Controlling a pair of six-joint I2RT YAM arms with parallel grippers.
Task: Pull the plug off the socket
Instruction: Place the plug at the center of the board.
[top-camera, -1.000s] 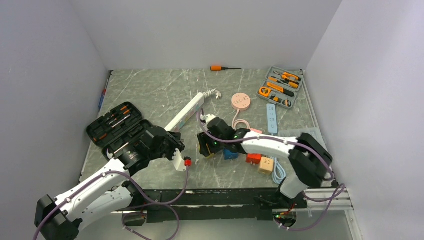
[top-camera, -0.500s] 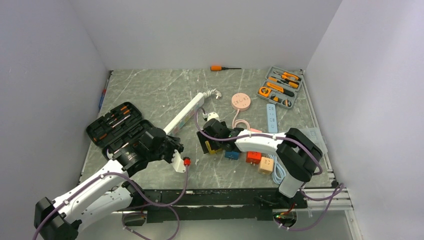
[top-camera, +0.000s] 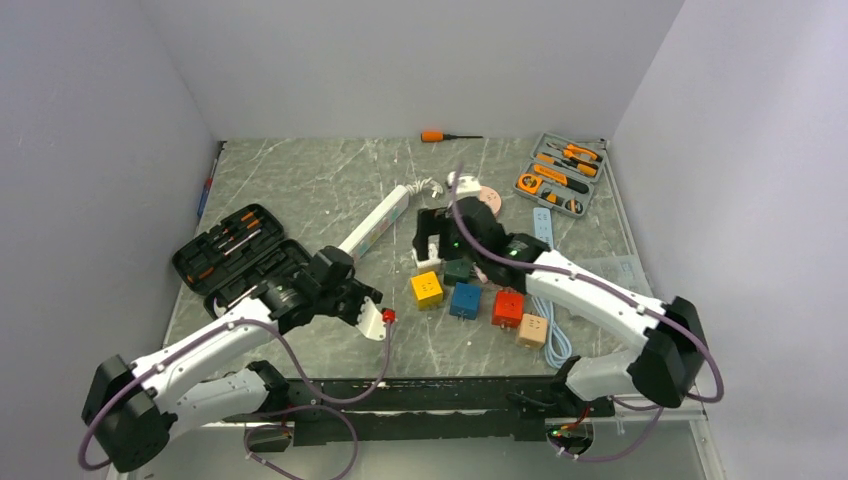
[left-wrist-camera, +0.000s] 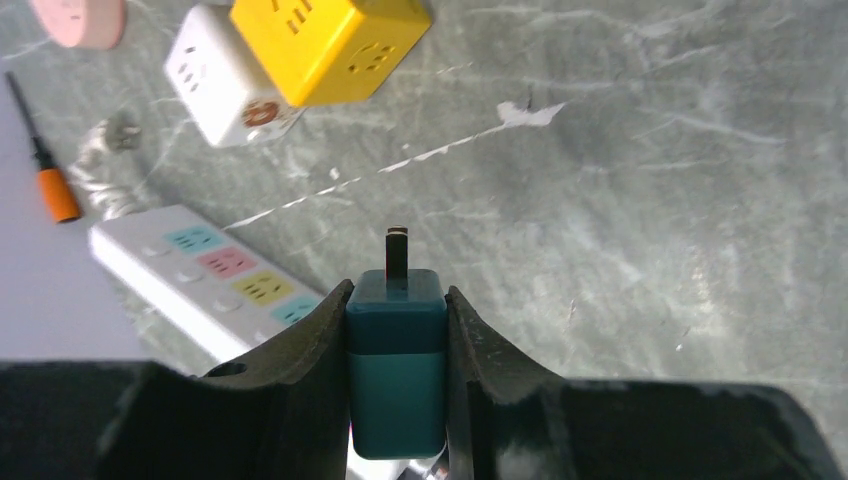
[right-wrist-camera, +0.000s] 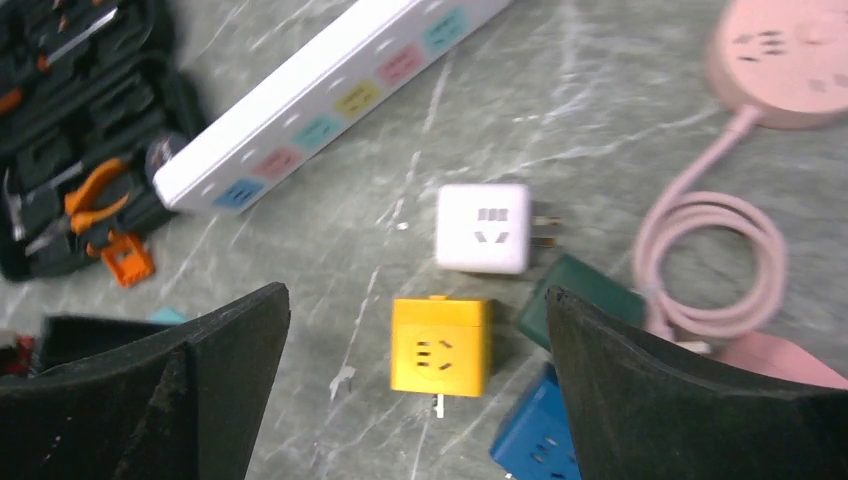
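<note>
Right gripper (right-wrist-camera: 415, 300) has risen and spread wide above the yellow cube (right-wrist-camera: 441, 345); left gripper (left-wrist-camera: 397, 295) clamps the teal plug (left-wrist-camera: 396, 370) squarely between its jaws, prong outward

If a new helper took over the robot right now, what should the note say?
The left gripper is shut on the teal plug, its prong bare, clear of every socket.
The right gripper is wide open and empty above the yellow socket cube, which lies on the table near the white cube.
The power strip lies apart.
Done: plug is out. Left: probably just set the plug down.
</note>
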